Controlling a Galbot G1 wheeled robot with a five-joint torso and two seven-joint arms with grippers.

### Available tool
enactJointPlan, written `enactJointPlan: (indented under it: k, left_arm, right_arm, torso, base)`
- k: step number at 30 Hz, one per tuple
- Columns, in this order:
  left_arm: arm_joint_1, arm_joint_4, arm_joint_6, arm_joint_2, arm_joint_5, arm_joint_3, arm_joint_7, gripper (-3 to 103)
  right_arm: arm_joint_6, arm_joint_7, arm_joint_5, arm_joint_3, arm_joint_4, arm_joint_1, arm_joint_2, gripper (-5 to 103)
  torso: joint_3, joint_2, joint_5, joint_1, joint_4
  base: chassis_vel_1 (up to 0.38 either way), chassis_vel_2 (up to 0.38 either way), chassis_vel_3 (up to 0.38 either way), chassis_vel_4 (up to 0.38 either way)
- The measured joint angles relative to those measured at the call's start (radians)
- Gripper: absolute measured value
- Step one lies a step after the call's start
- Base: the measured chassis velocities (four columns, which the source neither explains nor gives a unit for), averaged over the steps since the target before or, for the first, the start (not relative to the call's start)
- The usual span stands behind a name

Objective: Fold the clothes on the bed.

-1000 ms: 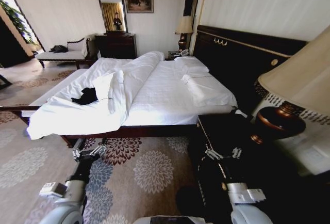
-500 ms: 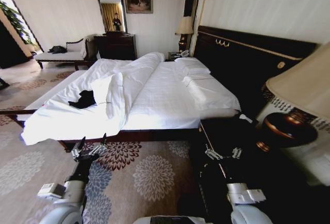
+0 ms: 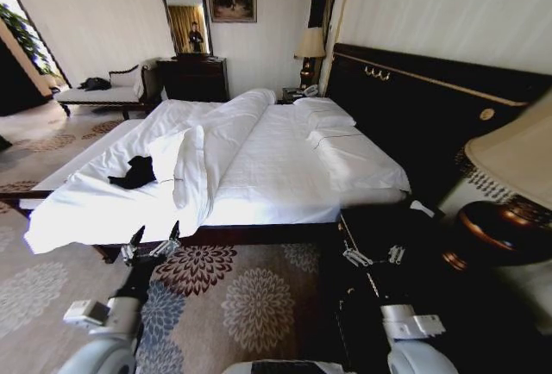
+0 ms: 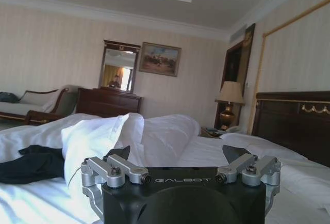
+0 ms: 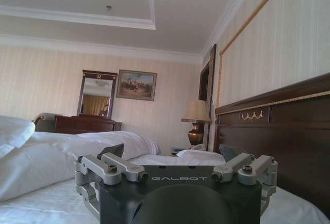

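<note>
A: Right at the front, L gripper (image 3: 151, 240) held low over the flowered carpet (image 3: 250, 301), just short of the bed's near edge. Fingers spread wide, nothing between 'em.

B: And the R gripper (image 3: 373, 256)?

A: Same height, over the dark nightstand (image 3: 379, 219) beside the bed, fingers parted too, empty. Wrist views agree: both sets of tips stand well apart.

B: OK, moving out. The shirt?

A: Black T-shirt (image 3: 134, 171) lies crumpled on the white bedding, toward the foot end of the bed (image 3: 276, 154), on the robot's left. Just beside it, the rolled-back duvet (image 3: 216, 133) runs in a ridge up the mattress. From the L wrist cam the shirt (image 4: 31, 163) sits apart from the gripper, next to that white fold.

B: Lettering?

A: Can't tell, too bunched.

B: Farther back?

A: Pillows (image 3: 332, 120) against the dark headboard (image 3: 431, 102), lamp (image 3: 309, 46) in the corner, then dresser (image 3: 194, 77) with mirror (image 3: 185, 16) at the far wall.
</note>
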Motion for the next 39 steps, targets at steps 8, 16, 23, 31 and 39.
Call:
enactJointPlan:
  k: [8,16,23,31,39]
  left_arm:
    - [-0.017,-0.009,0.034,0.078,-0.072,-0.024,-0.001,100]
    - [-0.011,-0.024,0.045,0.098,-0.093,-0.066,-0.001,100]
    - [0.005,-0.026,0.04,0.07,-0.072,-0.054,-0.002,100]
    - [0.01,-0.033,0.033,0.034,-0.055,-0.049,-0.003,100]
    - [0.022,-0.05,0.031,0.008,-0.043,-0.034,-0.003,100]
  right_arm:
    - [-0.003,0.009,0.034,0.038,-0.015,0.006,-0.08,100]
    - [-0.003,0.011,0.034,0.054,-0.04,0.024,-0.13,100]
    - [-0.012,0.011,0.074,0.097,-0.043,0.047,-0.147,100]
    - [-0.038,0.035,0.165,0.102,-0.024,0.041,-0.157,100]
    - [-0.044,0.039,0.174,0.097,-0.029,0.044,-0.16,100]
  torso:
    - [0.0,0.0,0.0,0.0,0.0001]
    - [0.0,0.0,0.0,0.0,0.0001]
    - [0.0,0.0,0.0,0.0,0.0001]
    - [0.0,0.0,0.0001,0.0,0.0001]
    - [0.0,0.0,0.0,0.0,0.0001]
  base:
    - [-0.107,0.106,0.1,-0.108]
    - [-0.091,0.088,0.086,-0.094]
    - [-0.083,0.091,0.091,-0.092]
    - [-0.109,0.094,0.11,-0.093]
    - [-0.122,0.124,0.12,-0.125]
